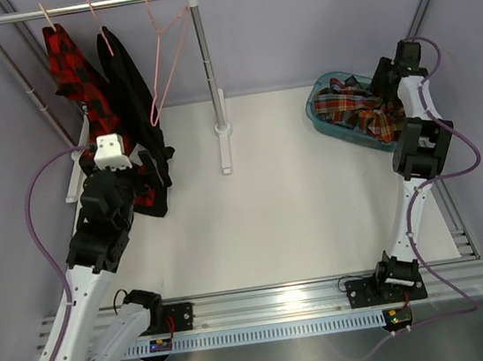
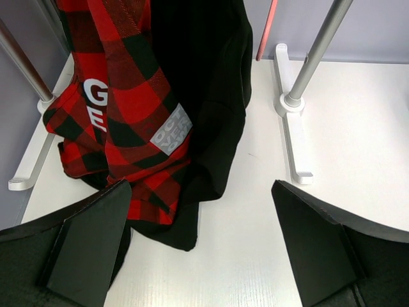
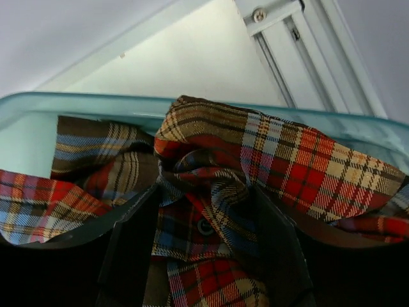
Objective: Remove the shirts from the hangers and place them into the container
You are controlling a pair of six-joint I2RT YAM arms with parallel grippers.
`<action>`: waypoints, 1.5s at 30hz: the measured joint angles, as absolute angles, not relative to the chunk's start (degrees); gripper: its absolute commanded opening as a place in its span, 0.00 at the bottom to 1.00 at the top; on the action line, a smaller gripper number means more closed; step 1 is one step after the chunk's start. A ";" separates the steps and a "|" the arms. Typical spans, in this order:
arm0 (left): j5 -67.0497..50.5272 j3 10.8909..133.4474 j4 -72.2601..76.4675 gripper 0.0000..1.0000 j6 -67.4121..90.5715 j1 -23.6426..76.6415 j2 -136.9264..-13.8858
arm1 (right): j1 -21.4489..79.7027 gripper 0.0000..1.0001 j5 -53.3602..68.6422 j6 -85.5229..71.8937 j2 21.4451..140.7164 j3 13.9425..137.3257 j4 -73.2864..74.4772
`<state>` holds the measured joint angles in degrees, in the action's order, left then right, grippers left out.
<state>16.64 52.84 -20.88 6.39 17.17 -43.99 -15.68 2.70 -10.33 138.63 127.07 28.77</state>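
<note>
The tartan shirt [image 1: 359, 112] lies bunched in the teal container [image 1: 314, 110] at the back right, partly draped over its rim [image 3: 77, 102]. My right gripper [image 3: 203, 198] is down in the container, part open around a gathered fold of the tartan shirt [image 3: 211, 166]. On the rail at the back left, the red-and-black check shirt [image 2: 121, 96] and the black shirt [image 2: 204, 83] hang on pink hangers [image 1: 95, 13], their hems on the table. An empty pink hanger [image 1: 164, 62] hangs beside them. My left gripper [image 2: 201, 192] stands open just in front of the two hems, holding nothing.
The white rail [image 1: 85, 5] rests on posts with flat feet on the table [image 2: 291, 128]. One post [image 1: 205, 61] stands between the hanging shirts and the container. Lavender-grey walls close in on the left, back and right.
</note>
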 measured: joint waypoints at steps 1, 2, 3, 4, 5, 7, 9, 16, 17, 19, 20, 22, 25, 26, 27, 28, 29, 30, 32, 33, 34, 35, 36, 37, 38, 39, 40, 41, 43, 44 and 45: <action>16.64 52.84 -20.86 0.99 6.39 17.17 -43.86 | -15.64 0.67 2.70 -10.55 138.61 126.80 29.17; 16.64 52.84 -20.84 0.99 6.39 17.17 -43.75 | -15.64 0.67 2.70 -10.85 138.61 126.61 29.76; 16.62 52.84 -20.86 0.99 6.42 17.17 -43.64 | -15.59 0.67 2.68 -11.29 138.61 126.43 30.26; 16.62 52.84 -20.86 0.99 6.42 17.17 -43.55 | -15.55 0.67 2.63 -11.73 138.61 126.39 30.92; 16.62 52.84 -20.82 0.99 6.42 17.17 -43.48 | -15.53 0.67 2.61 -12.10 138.61 126.39 31.77; 16.62 52.84 -20.86 0.99 6.42 17.17 -43.44 | -15.49 0.67 2.55 -12.84 138.69 126.80 33.54; 16.62 52.84 -20.86 0.99 6.42 17.17 -43.44 | -15.49 0.67 2.46 -13.21 138.91 127.66 34.94; 16.53 52.84 -20.86 0.99 6.42 17.17 -43.42 | -15.49 0.70 2.44 -13.47 139.09 128.86 36.34; 16.45 52.84 -20.86 0.99 6.42 17.17 -43.42 | -15.49 0.71 2.42 -13.50 138.93 128.86 36.42; 16.25 52.84 -20.88 0.99 6.44 17.17 -43.20 | -15.46 0.73 2.15 -13.56 137.95 128.86 37.10; 16.21 52.84 -20.86 0.99 6.44 17.17 -43.05 | -15.46 0.74 2.00 -13.76 136.94 128.86 37.76; 15.97 52.84 -20.88 0.99 6.48 17.17 -42.44 | -15.46 0.76 1.63 -14.04 133.71 128.14 38.39; 15.42 53.12 -21.23 0.99 6.52 17.17 -41.28 | -15.38 0.78 0.60 -14.41 124.51 124.42 38.37; 15.27 53.34 -21.37 0.99 6.52 17.17 -40.84 | -15.38 0.78 0.45 -14.52 120.64 122.45 37.98; 15.18 53.58 -21.56 0.99 6.52 17.17 -40.36 | -15.38 0.78 0.14 -14.63 116.38 120.44 37.69; 15.16 53.95 -22.02 0.99 6.52 17.17 -39.72 | -15.35 0.77 -0.16 -14.83 111.57 118.06 36.91; 15.16 54.30 -22.61 0.99 6.52 17.17 -38.92 | -15.33 0.77 -0.38 -15.20 107.04 115.66 36.12; 15.16 54.46 -23.03 0.99 6.52 17.17 -38.00 | -15.31 0.77 -0.40 -15.55 102.24 112.53 34.65; 15.20 54.65 -24.14 0.99 6.55 17.17 -35.88 | -15.29 0.76 -0.32 -16.93 92.73 106.04 32.75; 15.20 54.68 -24.62 0.99 6.57 17.17 -34.85 | -15.27 0.76 -0.08 -17.69 88.62 102.96 31.88; 15.20 54.74 -25.08 0.99 6.66 17.17 -33.65 | -15.27 0.76 0.36 -18.50 85.14 99.96 31.18; 15.20 54.76 -25.50 0.99 6.79 17.17 -32.62 | -15.27 0.75 1.13 -19.49 82.17 96.75 30.57; 15.20 54.76 -26.22 0.99 7.01 17.17 -31.77 | -15.27 0.75 1.76 -20.18 79.90 93.82 30.06; 15.20 54.76 -26.65 0.99 7.11 17.17 -30.70 | -15.27 0.75 2.59 -20.88 78.30 91.13 29.80; 15.20 54.76 -27.24 0.99 7.18 17.17 -29.82 | -15.20 0.75 3.33 -21.43 76.95 87.85 28.77; 15.20 54.74 -27.68 0.99 7.22 17.17 -29.08 | -15.18 0.75 4.01 -21.87 76.29 85.52 28.71; 15.20 54.70 -28.14 0.99 7.38 17.17 -28.25 | -15.14 0.75 4.54 -22.37 76.29 82.85 28.62; 15.20 54.63 -28.45 0.99 7.42 17.17 -27.62 | -15.14 0.75 5.34 -22.72 76.90 80.60 28.40; 15.22 54.28 -29.21 0.99 7.55 17.17 -26.04 | -15.11 0.74 6.72 -23.33 79.18 76.99 28.86; 15.25 54.08 -29.65 0.99 7.60 17.17 -25.36 | -15.11 0.74 7.38 -23.62 80.44 75.83 28.93; 15.27 53.87 -30.15 0.99 7.60 17.17 -24.75 | -15.11 0.74 8.14 -23.88 81.71 74.83 28.93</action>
